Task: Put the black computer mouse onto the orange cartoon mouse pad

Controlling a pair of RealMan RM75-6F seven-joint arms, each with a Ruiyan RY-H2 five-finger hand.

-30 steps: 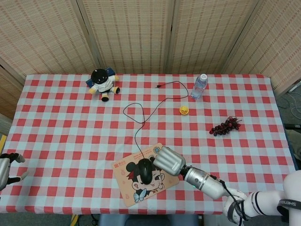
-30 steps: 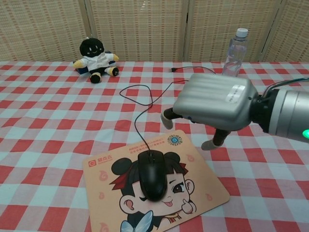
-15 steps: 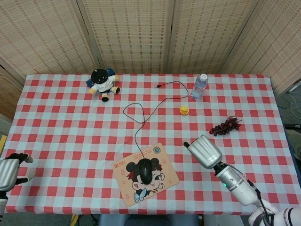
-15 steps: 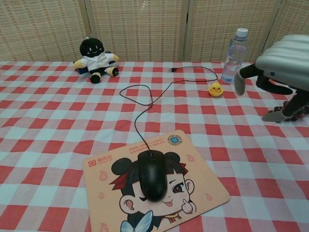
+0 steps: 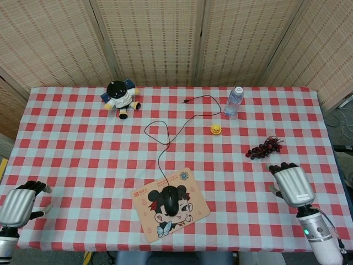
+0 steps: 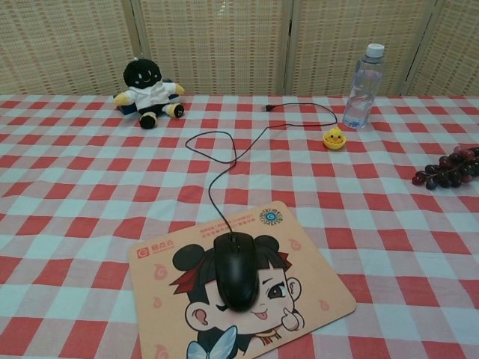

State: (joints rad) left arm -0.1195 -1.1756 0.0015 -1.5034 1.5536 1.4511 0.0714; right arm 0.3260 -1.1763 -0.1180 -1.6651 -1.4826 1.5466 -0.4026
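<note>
The smooth black plastic computer mouse lies on the thin orange rectangular mouse pad, over the printed cartoon face of a dark-haired child, and its thin black cord loops away across the red-and-white checked tablecloth. The pad carries a small red logo with characters too small to read at one corner and a round blue-green emblem at another. The ribbed silver-grey metal left hand and right hand sit near the table's front corners holding nothing, their grey-tipped dark fingers curled downward, well apart from the pad.
</note>
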